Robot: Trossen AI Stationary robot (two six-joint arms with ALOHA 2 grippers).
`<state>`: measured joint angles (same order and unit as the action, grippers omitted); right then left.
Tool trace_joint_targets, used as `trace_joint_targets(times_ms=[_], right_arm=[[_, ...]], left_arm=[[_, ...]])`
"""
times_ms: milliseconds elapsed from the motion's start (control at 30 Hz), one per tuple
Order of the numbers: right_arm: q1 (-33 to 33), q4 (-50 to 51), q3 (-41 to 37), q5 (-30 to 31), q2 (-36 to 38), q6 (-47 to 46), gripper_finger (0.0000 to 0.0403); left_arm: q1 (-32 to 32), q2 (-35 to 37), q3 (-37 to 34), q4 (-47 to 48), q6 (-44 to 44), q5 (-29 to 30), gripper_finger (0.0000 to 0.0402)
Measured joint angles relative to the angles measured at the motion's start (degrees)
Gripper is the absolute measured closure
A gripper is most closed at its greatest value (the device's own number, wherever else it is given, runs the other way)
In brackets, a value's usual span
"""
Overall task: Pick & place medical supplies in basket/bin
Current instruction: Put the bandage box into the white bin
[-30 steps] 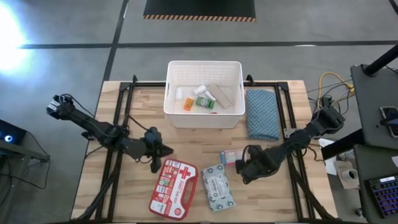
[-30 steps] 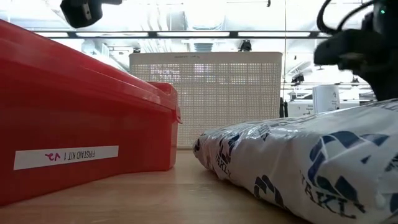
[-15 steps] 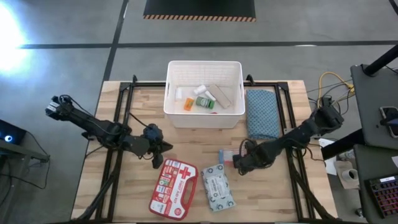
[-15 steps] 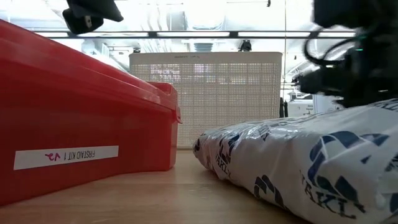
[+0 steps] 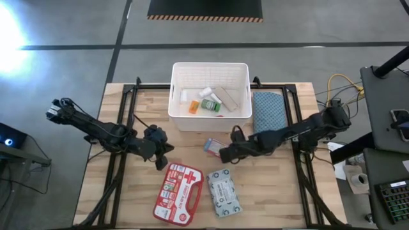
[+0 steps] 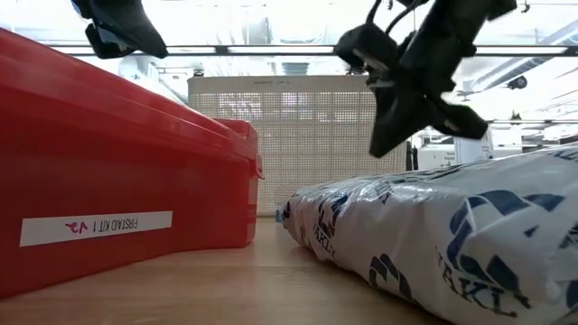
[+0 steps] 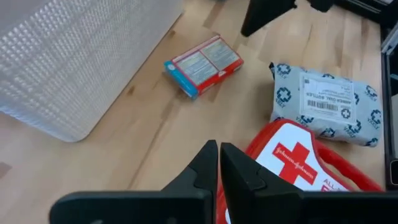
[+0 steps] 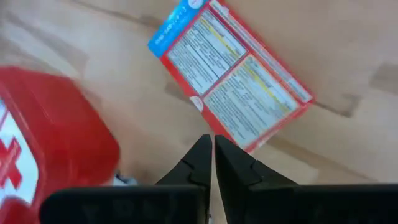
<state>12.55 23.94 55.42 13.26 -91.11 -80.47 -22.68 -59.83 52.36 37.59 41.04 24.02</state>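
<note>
Even, diffuse overhead light fills the high view; a strong glare patch burns out the grey floor [image 5: 16,48] at the upper left, and the wooden table [image 5: 192,144] carries only faint, soft shadows beneath the arms. The low view is backlit: bright ceiling lights wash out the top of the picture, so the arms read as dark silhouettes, and the near red first-aid case [image 6: 117,162] is slightly soft. In the right wrist view that case is smeared by motion blur, while the small red-white box [image 8: 233,74] stays fairly legible. The left wrist view is evenly lit and sharp.
</note>
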Motion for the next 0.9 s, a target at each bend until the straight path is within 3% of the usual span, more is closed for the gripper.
trace_joint_targets(times_ms=[200, 433, 567, 767, 900], right_arm=[[-1.56, 19.67, 3.41, -0.63, -1.33, -2.69, 0.039], [-3.08, 14.41, 0.86, -1.46, -4.52, -2.48, 0.039], [-3.73, 6.29, 0.92, -7.33, -8.99, -0.24, 0.039], [-4.18, -4.09, 5.1, -10.57, -14.79, 0.97, 0.039], [-4.48, -11.16, 10.74, -11.86, -18.1, 7.5, 0.039]], left_arm=[[1.04, 0.0, -0.81, 1.28, 2.53, -0.02, 0.0402], [1.49, -0.02, -2.25, 1.32, 2.75, -0.08, 0.0402], [1.49, 0.01, -2.0, 1.33, 3.05, -0.07, 0.0402], [1.49, 0.26, -1.95, 1.94, 4.45, -0.08, 0.0401], [1.49, 0.28, -1.95, 3.56, 5.17, -0.1, 0.0401]])
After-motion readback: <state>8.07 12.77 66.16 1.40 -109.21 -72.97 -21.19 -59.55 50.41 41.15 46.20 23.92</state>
